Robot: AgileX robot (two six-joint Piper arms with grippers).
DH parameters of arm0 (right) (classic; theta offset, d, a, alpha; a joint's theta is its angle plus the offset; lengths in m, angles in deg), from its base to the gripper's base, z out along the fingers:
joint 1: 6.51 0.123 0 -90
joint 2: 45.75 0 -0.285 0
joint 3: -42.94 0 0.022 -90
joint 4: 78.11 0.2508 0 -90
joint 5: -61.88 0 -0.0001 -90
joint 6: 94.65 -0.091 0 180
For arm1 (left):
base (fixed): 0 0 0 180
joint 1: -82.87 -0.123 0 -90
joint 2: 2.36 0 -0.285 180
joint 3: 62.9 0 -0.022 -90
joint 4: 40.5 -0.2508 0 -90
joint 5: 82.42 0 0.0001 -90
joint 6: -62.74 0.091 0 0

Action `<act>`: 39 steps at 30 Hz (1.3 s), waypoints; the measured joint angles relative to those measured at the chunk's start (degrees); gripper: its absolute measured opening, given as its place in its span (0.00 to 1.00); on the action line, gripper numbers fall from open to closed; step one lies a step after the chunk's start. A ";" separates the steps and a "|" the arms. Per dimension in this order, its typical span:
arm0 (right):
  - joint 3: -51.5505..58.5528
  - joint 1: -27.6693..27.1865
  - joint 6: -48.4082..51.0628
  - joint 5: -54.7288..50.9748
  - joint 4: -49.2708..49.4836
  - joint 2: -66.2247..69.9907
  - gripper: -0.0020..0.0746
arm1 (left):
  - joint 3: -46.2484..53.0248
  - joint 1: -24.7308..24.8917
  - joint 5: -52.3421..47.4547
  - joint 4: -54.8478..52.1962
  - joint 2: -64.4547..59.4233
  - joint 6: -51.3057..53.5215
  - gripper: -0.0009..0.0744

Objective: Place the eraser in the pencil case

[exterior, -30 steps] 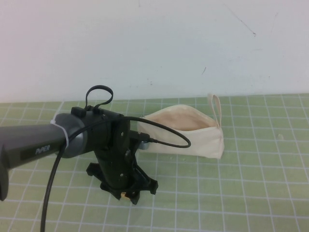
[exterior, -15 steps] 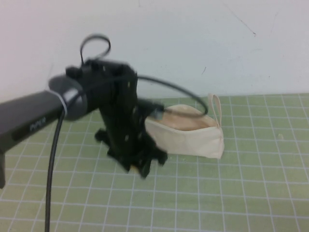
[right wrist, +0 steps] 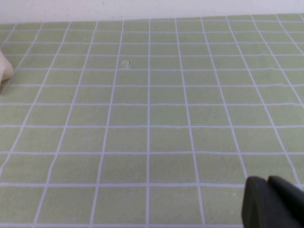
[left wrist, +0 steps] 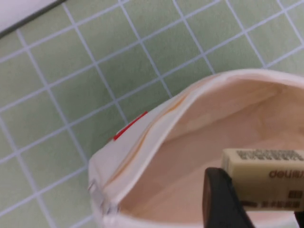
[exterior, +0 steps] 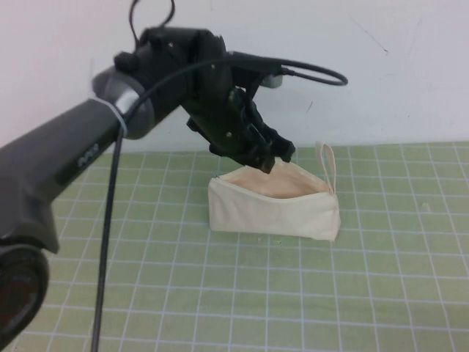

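Note:
The cream-white pencil case (exterior: 275, 207) lies on the green grid mat with its zip open, beige lining showing, and its loop strap (exterior: 325, 162) at the right end. My left gripper (exterior: 265, 157) hangs just above the open mouth and is shut on the eraser (left wrist: 266, 178), a tan-yellow block with dark print. In the left wrist view the eraser sits over the case's open interior (left wrist: 209, 137). My right gripper (right wrist: 273, 202) shows only as dark fingertips pressed together over bare mat; it is out of the high view.
The green grid mat (exterior: 381, 293) covers the table up to a white wall (exterior: 381, 73) behind the case. The left arm's black cable (exterior: 315, 73) loops above the case.
My left gripper has lifted from the mat in front of the case, carried the eraser up and to the right, and now hangs over the open mouth. The case has not moved.

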 joint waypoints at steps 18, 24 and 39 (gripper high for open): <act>0.00 0.00 0.00 0.00 0.00 0.00 0.03 | -0.10 0.09 1.51 3.31 -3.05 3.25 0.61; 0.00 0.00 0.00 0.00 0.00 0.00 0.03 | -5.74 0.09 -2.97 3.19 -3.29 3.25 0.21; 0.00 0.00 0.00 0.00 0.00 0.00 0.03 | -22.87 0.09 -16.99 -2.68 9.98 3.36 0.01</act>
